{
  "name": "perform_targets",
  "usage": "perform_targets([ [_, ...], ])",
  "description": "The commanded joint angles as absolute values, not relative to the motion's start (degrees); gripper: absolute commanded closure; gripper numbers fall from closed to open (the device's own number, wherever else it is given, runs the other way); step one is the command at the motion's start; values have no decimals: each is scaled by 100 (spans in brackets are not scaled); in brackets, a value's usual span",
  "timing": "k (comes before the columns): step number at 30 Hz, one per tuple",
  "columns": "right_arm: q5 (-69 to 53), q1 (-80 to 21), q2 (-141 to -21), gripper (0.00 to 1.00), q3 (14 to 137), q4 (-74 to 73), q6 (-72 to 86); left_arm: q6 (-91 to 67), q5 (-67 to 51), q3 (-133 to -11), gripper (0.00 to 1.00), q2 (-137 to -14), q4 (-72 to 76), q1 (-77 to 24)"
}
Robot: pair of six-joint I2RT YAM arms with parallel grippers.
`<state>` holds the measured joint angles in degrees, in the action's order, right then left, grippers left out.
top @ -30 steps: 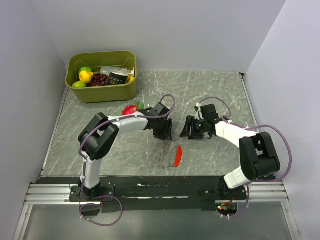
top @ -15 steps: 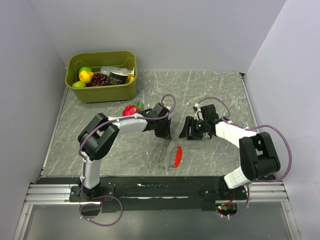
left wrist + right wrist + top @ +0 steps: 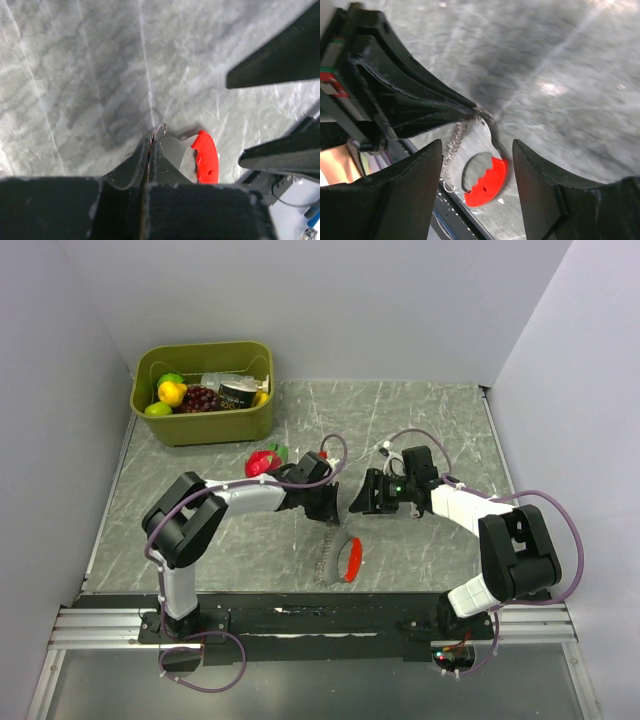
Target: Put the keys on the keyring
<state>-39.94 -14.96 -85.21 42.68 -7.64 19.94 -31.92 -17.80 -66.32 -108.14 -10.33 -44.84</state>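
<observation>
The keyring has a silvery chain and a slim red fob, and it lies at the table's front middle. My left gripper is shut on its small top ring. The chain and fob trail toward the front edge. In the left wrist view the fob lies just right of my closed fingers. My right gripper is open and empty, close to the right of the left one. In its wrist view the fob and chain lie between its spread fingers. I cannot make out any separate keys.
A red strawberry toy lies just behind the left arm. A green bin of toy food stands at the back left. Grey walls close in the table on both sides, and a black rail runs along the front edge.
My left gripper has shut on the ring, the keyring has shifted slightly toward the front edge, and the red fob has turned narrower. My right gripper has shifted left, closer to the left one.
</observation>
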Motion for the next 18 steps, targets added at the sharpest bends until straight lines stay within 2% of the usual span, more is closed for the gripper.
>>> perform_targets([
  [1, -4614, -1485, -8314, 36, 4192, -237, 1793, -2980, -2109, -6426, 99, -10257, -510, -4509],
  [11, -5176, -1573, -8323, 37, 3982, 272, 1828, -2839, -2390, -6038, 99, -9624, -44, -4509],
  [18, -5352, -1652, -8402, 51, 3868, 580, 1995, -2821, -2470, -6135, 99, -9545, -44, -4509],
])
